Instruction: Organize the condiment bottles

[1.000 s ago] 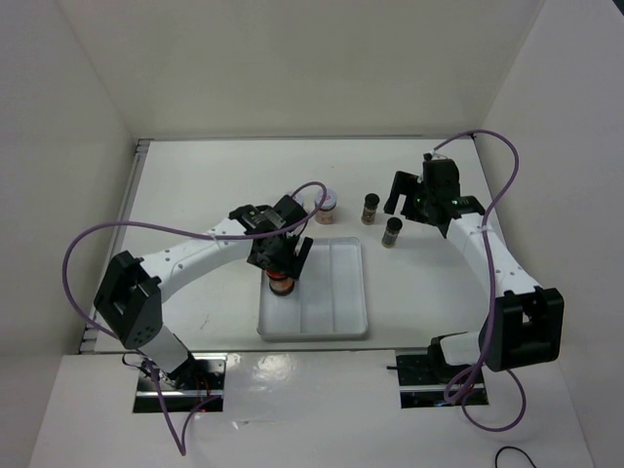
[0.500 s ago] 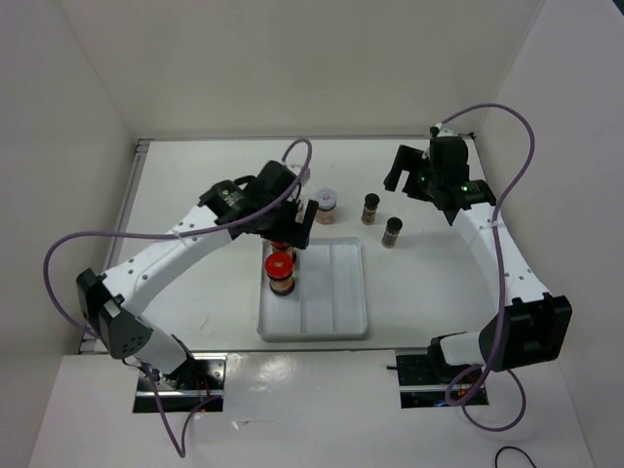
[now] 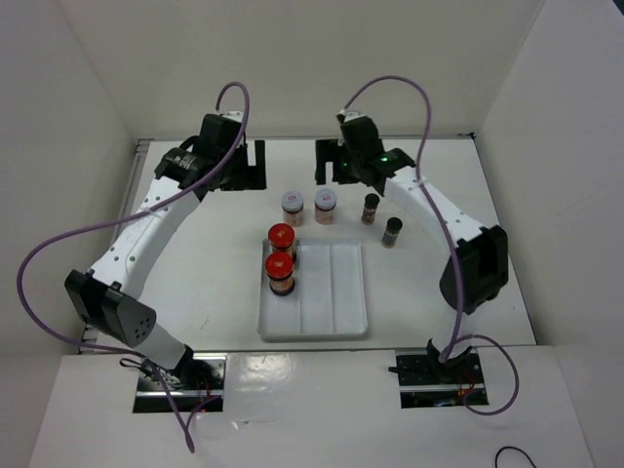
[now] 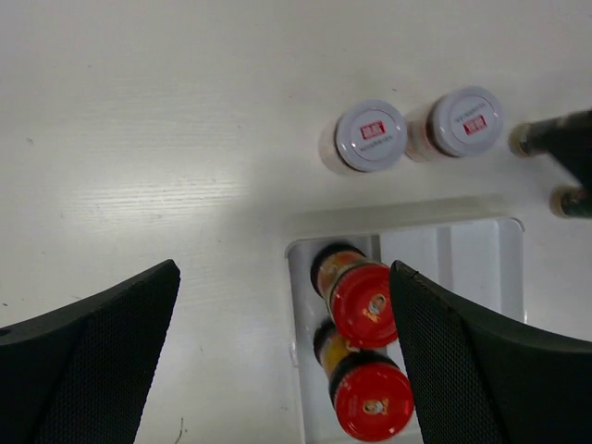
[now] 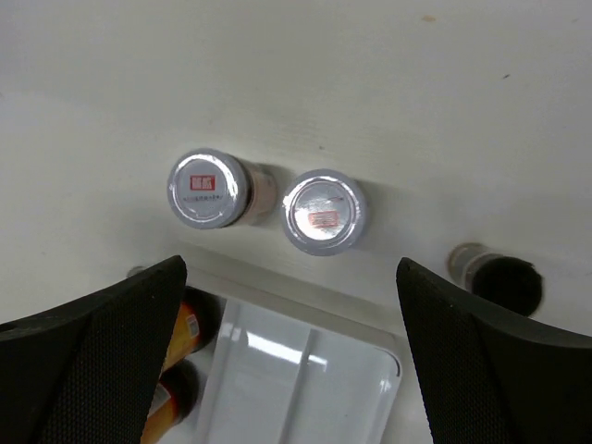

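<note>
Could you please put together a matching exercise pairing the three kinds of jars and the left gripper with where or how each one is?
1. Red-lidded jars
2. White-lidded jars
3. Black-capped jars
4. Left gripper

A. Open, holding nothing
B. On the table, off the tray's far right corner
C. In the tray's left compartment
D. On the table, beyond the tray's far edge

Pairs: 1-C, 2-D, 3-B, 4-A
</note>
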Robot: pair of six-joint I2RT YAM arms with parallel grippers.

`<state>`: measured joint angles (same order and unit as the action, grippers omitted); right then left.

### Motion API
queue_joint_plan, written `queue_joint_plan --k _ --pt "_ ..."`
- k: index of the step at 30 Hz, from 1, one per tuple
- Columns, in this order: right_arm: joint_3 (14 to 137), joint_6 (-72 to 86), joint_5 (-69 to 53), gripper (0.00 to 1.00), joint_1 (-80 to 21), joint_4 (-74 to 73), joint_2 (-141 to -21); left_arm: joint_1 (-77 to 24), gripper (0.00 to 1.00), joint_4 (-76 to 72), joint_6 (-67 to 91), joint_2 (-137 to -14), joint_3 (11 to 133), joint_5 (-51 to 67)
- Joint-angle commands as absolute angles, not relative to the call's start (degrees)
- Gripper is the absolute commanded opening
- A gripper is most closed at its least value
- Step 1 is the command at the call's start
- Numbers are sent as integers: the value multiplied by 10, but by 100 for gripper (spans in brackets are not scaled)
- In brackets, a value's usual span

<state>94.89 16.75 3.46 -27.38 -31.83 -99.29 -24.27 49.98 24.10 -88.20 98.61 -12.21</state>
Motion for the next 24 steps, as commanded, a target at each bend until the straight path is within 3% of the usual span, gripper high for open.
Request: queue_joint_plan --k 1,8,24 --pt "987 139 79 99 -294 -353 -1047 -199 100 447 220 -896 972 -81" --pt "982 134 59 99 -300 -340 -1090 -129 100 415 214 -896 924 -15" --pt "1023 134 81 99 -305 -334 -1185 -87 100 399 192 -890 866 16"
